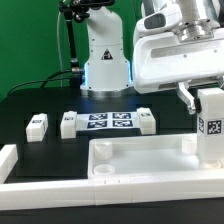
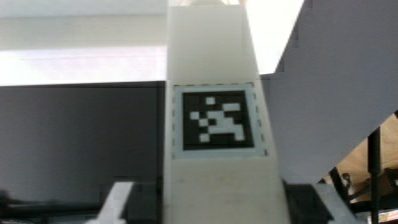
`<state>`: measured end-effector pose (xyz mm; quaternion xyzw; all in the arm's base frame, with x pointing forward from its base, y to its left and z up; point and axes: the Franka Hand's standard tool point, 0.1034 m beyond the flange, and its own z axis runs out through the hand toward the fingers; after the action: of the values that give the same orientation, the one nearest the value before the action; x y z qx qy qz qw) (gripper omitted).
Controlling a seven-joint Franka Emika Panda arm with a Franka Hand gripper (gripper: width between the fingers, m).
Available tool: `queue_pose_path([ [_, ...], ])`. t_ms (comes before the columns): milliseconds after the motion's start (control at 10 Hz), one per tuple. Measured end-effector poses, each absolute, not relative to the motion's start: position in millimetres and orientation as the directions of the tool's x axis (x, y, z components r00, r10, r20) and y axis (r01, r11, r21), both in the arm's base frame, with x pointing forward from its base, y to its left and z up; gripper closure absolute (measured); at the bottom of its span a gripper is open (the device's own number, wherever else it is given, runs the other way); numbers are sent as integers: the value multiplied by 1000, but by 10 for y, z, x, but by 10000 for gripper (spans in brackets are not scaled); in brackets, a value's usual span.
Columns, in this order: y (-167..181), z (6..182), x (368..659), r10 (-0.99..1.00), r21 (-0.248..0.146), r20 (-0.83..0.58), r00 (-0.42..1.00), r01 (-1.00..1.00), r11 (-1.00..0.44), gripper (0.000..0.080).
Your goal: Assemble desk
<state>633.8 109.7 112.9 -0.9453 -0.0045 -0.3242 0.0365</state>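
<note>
My gripper (image 1: 205, 92) is shut on a white square desk leg (image 1: 211, 126) with a black-and-white tag, held upright in the right end of the white tray-like tabletop (image 1: 150, 158). In the wrist view the leg (image 2: 219, 120) fills the centre, with a grey finger (image 2: 125, 200) on either side of it. Three more legs lie on the black table behind the tabletop: one at the exterior view's left (image 1: 37, 125), one (image 1: 68, 124) and one (image 1: 145, 122) flanking the tag sheet.
The marker board (image 1: 108, 122) lies between two loose legs. Long low white border bars run along the front (image 1: 110, 192) and the left (image 1: 8, 158). The robot base (image 1: 105, 55) stands at the back before a green wall.
</note>
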Motion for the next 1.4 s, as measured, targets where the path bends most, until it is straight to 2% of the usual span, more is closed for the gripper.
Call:
queue_pose_path([
  [100, 1098, 1115, 6331, -15, -66, 608, 794, 32, -997, 437],
  [200, 1098, 1114, 6330, -15, -66, 608, 794, 32, -997, 253],
  [300, 1098, 1113, 6330, -15, -66, 608, 794, 33, -997, 253],
  [400, 1098, 1112, 6329, -15, -66, 608, 794, 33, -997, 182],
  [500, 1098, 1111, 6329, -15, -66, 608, 794, 32, -997, 155],
  [1000, 1095, 1124, 6332, -15, -67, 606, 795, 32, -997, 150],
  [1200, 1039, 1416, 6382, -16, -78, 570, 822, 35, -996, 150],
  [1400, 985, 1580, 6467, -26, -95, 529, 848, 29, -995, 150],
])
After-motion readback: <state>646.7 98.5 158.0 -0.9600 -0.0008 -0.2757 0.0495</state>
